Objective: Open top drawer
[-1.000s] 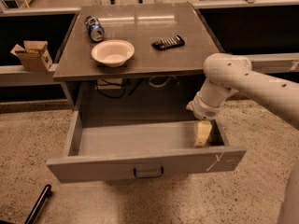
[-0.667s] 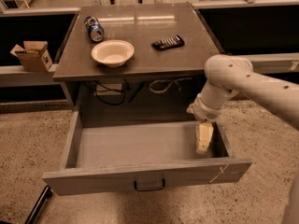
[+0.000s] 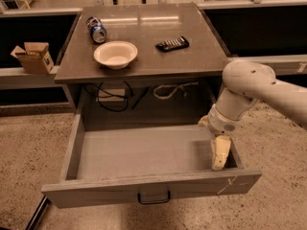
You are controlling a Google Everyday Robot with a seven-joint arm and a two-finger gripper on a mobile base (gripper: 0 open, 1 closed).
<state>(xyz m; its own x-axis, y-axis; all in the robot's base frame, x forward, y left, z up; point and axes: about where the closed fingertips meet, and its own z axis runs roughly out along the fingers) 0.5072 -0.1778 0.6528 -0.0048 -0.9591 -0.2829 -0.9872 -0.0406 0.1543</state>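
The top drawer (image 3: 120, 189) is a wide grey drawer with a small black bar handle (image 3: 154, 197) and a white scratch mark (image 3: 227, 184) near its right end. It stands pulled far out from under the grey cabinet top, and its inside holds cables at the back. My gripper (image 3: 219, 153) hangs from the white arm (image 3: 247, 92) at the right and reaches down inside the drawer at its right end, just behind the drawer front.
On the cabinet top (image 3: 201, 56) are a white bowl (image 3: 115, 54), a tipped can (image 3: 96, 29) and a black remote (image 3: 172, 43). Cables (image 3: 112, 96) lie in the back of the drawer. A cardboard box (image 3: 33, 57) sits on a ledge at left. The floor is speckled.
The drawer has slid further out toward the camera. My gripper has moved with it, staying inside its right end.
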